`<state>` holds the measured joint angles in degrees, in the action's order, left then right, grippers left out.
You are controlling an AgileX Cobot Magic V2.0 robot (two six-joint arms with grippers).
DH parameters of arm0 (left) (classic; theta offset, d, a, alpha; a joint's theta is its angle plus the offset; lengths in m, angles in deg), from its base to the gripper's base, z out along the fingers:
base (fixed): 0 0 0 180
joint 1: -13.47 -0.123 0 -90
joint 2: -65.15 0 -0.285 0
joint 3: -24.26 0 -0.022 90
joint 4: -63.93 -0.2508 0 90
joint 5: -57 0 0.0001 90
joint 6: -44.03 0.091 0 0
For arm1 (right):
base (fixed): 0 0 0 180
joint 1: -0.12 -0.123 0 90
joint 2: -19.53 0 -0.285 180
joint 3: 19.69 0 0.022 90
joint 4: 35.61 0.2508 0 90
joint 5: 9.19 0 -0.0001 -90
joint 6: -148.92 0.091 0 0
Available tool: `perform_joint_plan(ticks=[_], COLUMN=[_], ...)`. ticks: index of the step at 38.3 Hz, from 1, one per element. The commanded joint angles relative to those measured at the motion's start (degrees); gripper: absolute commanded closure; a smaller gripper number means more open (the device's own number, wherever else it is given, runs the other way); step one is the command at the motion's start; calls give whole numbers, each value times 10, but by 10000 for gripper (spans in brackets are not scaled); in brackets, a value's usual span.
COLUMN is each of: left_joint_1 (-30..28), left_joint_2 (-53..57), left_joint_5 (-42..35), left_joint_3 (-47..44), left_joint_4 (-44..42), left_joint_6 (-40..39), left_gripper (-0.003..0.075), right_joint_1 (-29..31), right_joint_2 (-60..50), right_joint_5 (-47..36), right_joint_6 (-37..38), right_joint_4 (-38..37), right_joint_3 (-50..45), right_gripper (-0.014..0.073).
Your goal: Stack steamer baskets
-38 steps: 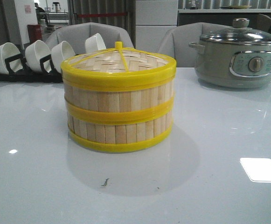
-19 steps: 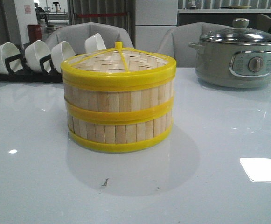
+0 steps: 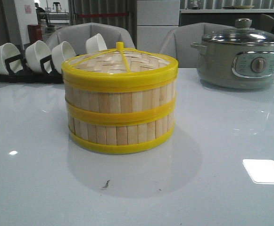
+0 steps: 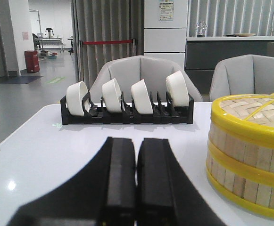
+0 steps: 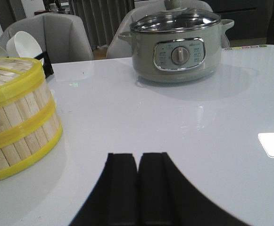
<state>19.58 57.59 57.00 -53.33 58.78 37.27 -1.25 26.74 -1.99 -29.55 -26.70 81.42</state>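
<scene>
Bamboo steamer baskets (image 3: 120,113) sit stacked and lidded, unmoved — left gripper (image 4: 136,155) and right gripper (image 5: 137,169) pressed together.

grey pot (image 3: 240,59) right rear – white bowls (image 3: 37,55) in black rack (image 3: 14,73).
</scene>
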Motion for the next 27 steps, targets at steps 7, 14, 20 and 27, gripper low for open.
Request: perform_joint_plan(ticks=[7,14,20,27], left_joint_1=[-1,-1,-1,-1], left_joint_2=[9,9,9,9], left_joint_5=[-45,-45,-45,-45], left_joint_3=[0,0,0,0], left_joint_4=[1,1,1,1], left_joint_6=[-1,-1,-1,-1], left_gripper=[633,633,633,633], right_joint_1=[4,4,4,4], right_joint_2=[-12,-12,-12,-12], right_joint_5=[-57,-56,-51,-48], right_joint_6=[0,0,0,0], right_joint_4=[9,9,9,9], right_joint_3=[8,8,8,8], right_gripper=[538,538,538,538])
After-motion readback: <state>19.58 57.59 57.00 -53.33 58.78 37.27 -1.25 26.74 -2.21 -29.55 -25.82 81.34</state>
